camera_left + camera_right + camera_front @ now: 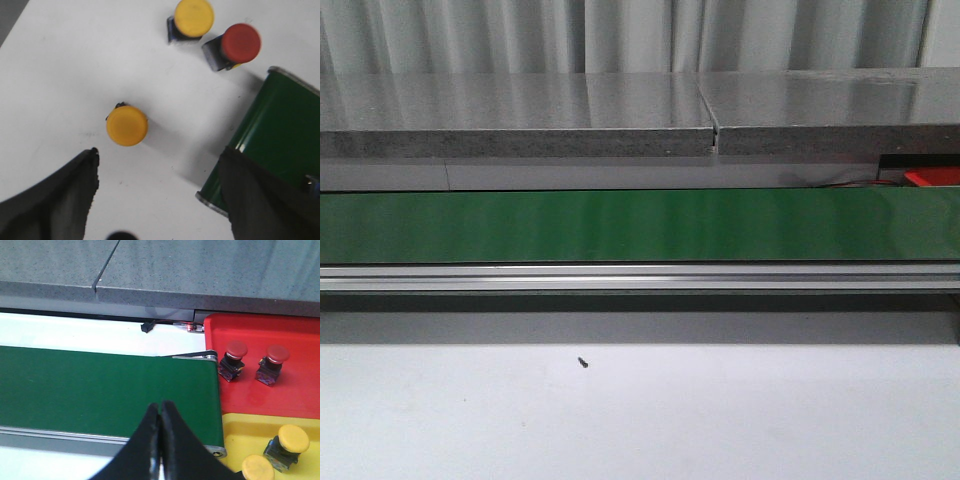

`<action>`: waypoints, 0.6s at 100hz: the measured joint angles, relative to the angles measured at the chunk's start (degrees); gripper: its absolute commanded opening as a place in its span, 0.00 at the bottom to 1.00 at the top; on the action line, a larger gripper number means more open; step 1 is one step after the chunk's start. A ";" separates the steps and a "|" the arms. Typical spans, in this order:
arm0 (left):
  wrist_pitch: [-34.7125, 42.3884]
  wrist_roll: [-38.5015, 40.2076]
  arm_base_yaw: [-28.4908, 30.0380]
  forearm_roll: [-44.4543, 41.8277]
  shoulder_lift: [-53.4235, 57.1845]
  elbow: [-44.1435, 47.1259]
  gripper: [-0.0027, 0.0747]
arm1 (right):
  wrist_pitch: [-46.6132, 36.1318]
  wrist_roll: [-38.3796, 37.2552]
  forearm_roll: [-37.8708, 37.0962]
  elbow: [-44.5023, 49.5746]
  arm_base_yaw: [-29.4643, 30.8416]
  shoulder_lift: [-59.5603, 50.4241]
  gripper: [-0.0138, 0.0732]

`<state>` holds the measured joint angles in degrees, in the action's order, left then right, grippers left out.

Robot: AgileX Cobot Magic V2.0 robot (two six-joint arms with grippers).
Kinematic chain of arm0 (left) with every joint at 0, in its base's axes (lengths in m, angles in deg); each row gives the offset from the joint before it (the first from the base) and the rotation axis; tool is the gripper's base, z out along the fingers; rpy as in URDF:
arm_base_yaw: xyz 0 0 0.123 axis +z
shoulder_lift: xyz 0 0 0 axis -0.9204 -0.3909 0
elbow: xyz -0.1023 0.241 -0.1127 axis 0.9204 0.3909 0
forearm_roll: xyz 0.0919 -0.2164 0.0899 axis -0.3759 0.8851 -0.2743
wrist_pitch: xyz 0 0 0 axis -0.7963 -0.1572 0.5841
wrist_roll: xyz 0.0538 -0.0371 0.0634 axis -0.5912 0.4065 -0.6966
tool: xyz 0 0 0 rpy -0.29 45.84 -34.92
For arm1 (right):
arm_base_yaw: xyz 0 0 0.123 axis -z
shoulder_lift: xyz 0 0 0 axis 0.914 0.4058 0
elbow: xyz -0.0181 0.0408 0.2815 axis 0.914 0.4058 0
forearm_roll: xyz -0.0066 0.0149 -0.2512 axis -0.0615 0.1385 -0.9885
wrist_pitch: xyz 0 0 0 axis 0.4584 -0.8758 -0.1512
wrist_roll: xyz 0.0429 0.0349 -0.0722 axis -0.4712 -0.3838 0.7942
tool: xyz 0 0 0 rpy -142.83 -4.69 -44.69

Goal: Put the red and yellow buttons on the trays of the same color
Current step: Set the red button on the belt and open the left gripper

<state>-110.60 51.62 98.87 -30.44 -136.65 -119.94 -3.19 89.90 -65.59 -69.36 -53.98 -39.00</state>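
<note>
Nearest yellow button (pixel 127 125) upright on the white table (pixel 60 65), cap up, lying just ahead of the left tool (pixel 157 175) and a little toward its dark left-hand finger (pixel 60 195), not yet between the fingers. Long axis vertical, round cap facing the wrist camera, so no preferred closing direction. Left tool spread wide, holding nothing. Farther ahead of that tool: a second yellow button (pixel 194 17) and a red button (pixel 241 42), close beside each other, well beyond the first. Green belt end (pixel 280 130) just beside the other finger (pixel 260 195), near enough to foul a sideways shift.

Right tool (pixel 161 440) pressed together, empty, hovering over the green belt (pixel 100 387). Beside it and past the belt end: red tray (pixel 300 390) with two red buttons (pixel 234 360) (pixel 272 364) already in it, and nearer the tool a yellow tray (pixel 240 427) holding two yellow buttons (pixel 289 442) (pixel 257 469).

Judged: left arm far nearer the loose buttons; next move likely a short advance and a small shift toward the left-hand finger to centre the cap, then descent and closing. Neither arm seen in the front view, only belt and table.
</note>
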 measured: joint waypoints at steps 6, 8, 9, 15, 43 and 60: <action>0.00 0.14 0.86 -0.41 0.00 2.10 0.67 | 0.00 0.00 0.00 0.00 0.00 0.00 0.09; 0.00 0.13 1.12 -0.42 0.00 2.56 0.68 | 0.00 0.00 0.00 0.00 0.00 0.00 0.09; 0.00 0.13 1.10 -0.53 0.00 3.01 0.68 | 0.00 0.00 0.00 0.00 0.00 0.00 0.09; 0.00 0.13 1.88 -0.68 0.00 4.74 0.68 | 0.00 0.00 0.00 0.00 0.00 0.00 0.09; 0.58 0.63 2.64 0.74 -3.98 7.48 0.68 | 0.00 0.00 0.00 0.00 0.00 0.00 0.09; 1.47 0.72 2.64 1.42 -8.41 7.48 0.68 | 0.00 0.00 0.00 0.00 0.00 0.00 0.09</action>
<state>-109.14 52.34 101.52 -29.03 -145.06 -112.45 -3.19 89.90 -65.59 -69.36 -53.98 -39.00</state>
